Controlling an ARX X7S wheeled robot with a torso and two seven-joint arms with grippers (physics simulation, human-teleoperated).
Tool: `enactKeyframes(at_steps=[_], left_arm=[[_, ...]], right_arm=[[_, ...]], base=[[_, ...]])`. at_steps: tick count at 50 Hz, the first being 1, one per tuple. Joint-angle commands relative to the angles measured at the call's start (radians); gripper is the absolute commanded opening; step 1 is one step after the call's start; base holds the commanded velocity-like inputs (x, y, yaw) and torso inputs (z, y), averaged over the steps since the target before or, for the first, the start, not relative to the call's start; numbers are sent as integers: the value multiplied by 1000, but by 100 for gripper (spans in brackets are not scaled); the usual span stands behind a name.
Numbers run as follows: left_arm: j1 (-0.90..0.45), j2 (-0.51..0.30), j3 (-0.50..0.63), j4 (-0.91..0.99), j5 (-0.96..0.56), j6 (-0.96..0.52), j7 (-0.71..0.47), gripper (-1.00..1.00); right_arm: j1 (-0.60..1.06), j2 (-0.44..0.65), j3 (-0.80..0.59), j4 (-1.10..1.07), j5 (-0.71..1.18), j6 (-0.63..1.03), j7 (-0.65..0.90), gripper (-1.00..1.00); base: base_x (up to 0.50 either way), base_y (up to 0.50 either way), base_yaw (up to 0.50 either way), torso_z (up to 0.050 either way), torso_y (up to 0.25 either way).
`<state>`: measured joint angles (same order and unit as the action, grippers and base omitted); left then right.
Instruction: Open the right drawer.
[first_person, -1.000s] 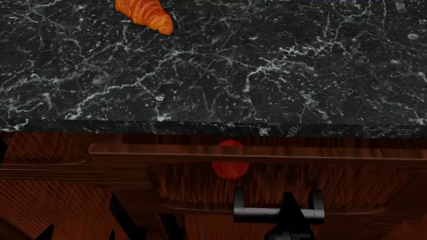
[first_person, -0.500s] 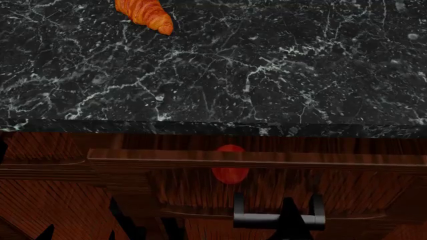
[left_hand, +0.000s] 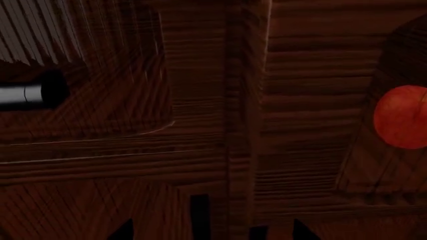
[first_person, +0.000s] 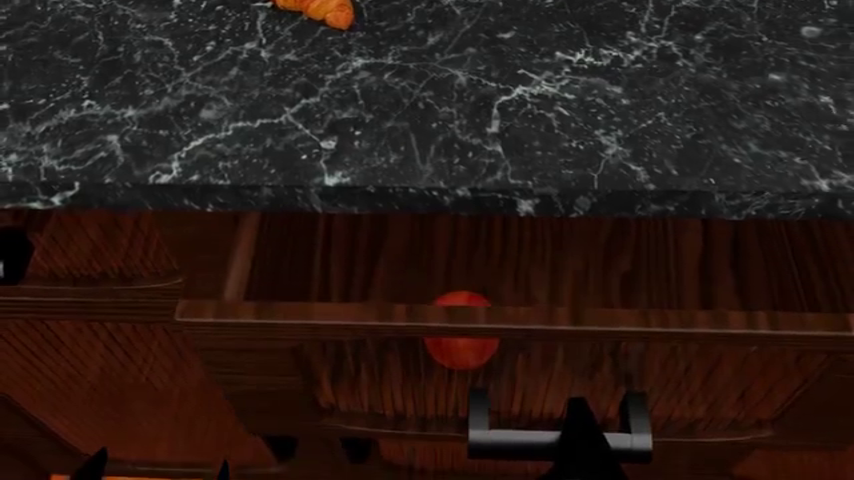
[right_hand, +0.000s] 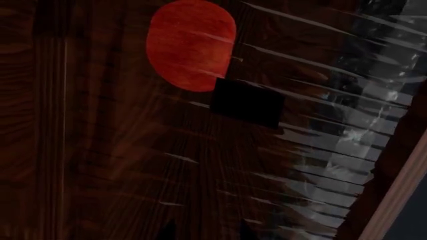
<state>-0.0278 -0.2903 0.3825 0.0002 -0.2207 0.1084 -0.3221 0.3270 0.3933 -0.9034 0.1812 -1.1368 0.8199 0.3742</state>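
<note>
Right jaws (first_person: 577, 440) meet the right drawer (first_person: 534, 370) handle (first_person: 558, 438); opening unclear.

Black, pointed end effector (first_person: 577, 440) tips; orange floor below.

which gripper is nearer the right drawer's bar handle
Right. The right gripper sits at the bar handle of the right drawer, by its middle. The left gripper is low and well off to the left, beneath the neighbouring drawer front.
</note>
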Motion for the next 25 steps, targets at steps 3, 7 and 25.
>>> enactKeyframes(at_steps=[3, 7, 25], left_arm=[[-2, -2, 3, -4, -4, 3, -2, 100], [-2, -4, 4, 1, -6, -1, -4, 100], [-1, -8, 8, 7, -11, -5, -10, 100]], right_arm=[[0, 25, 47, 0, -69, 22, 5, -100], [-1, 29, 46, -10, -74, 26, -2, -100], [0, 33, 44, -28, -84, 35, -24, -100]], base=[[-152, 0, 0, 0, 0], [-150, 0, 0, 0, 0], [-142, 0, 0, 1, 1]])
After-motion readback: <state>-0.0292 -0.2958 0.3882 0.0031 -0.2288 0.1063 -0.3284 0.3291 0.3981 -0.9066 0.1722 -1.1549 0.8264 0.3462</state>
